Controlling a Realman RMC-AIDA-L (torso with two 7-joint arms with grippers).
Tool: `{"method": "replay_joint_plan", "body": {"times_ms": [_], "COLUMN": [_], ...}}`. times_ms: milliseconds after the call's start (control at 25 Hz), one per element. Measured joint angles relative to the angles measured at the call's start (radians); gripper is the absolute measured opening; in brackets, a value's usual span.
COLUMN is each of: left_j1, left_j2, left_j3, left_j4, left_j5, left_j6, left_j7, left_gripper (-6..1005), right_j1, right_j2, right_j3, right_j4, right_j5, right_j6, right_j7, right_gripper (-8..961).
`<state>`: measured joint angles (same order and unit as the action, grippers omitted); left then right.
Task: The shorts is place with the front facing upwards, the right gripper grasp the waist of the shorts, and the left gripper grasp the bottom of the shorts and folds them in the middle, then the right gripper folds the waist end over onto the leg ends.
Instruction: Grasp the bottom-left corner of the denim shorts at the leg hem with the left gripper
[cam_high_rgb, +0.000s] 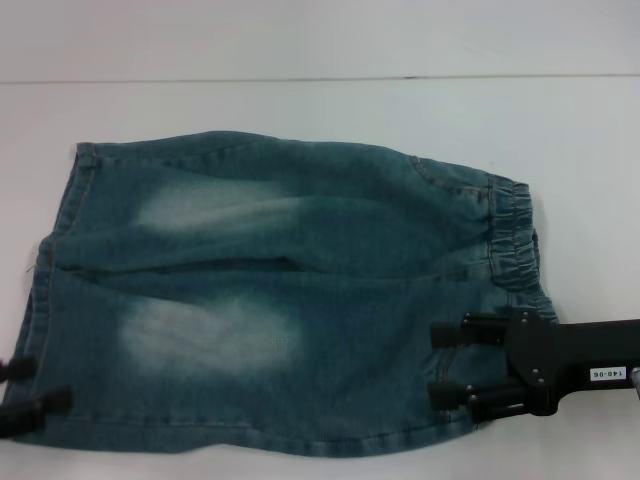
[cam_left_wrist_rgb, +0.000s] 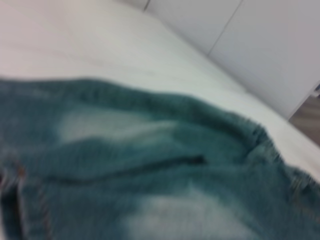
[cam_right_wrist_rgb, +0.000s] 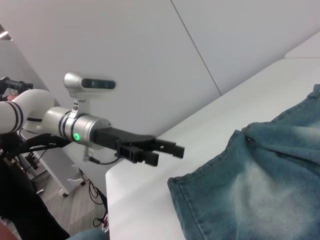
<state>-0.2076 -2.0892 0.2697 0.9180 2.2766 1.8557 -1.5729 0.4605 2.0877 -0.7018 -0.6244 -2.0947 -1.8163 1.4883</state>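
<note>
Shorts (cam_high_rgb: 290, 300) flat on table (cam_high_rgb: 300, 110) | right gripper (cam_high_rgb: 450, 365) fingers spread over waist | left gripper (cam_high_rgb: 35, 388) fingers apart at hem

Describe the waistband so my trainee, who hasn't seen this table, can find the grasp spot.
On the white table lie faded blue-green denim shorts. Follow them to the robot's right side, just beyond the black right gripper. There the waist of the shorts is puckered, gathered elastic, unlike the flat stitched leg hems opposite.
</note>
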Motion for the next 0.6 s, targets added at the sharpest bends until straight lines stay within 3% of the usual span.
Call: {"method": "replay_joint_plan", "body": {"times_ms": [360,600], "left_j1": [0.015,0.012], "left_j2": [-0.006,-0.006], "left_j3": [-0.089,-0.089], "left_j4": [0.094,0.108], "left_j5": [0.113,0.173], "left_j6": [-0.041,-0.074], "left_j7": [-0.034,-0.050], "left_gripper": [934,934], "right_j1": [0.000,-0.002], "right_j2": [0.000,-0.003], "right_j3": [0.002,0.002], "right_j4": [0.000,0.000], "right_j5": [0.001,-0.002], "right_j6": [-0.004,-0.005], "right_j7": [0.008,0.009], "right_gripper": [942,942]}}
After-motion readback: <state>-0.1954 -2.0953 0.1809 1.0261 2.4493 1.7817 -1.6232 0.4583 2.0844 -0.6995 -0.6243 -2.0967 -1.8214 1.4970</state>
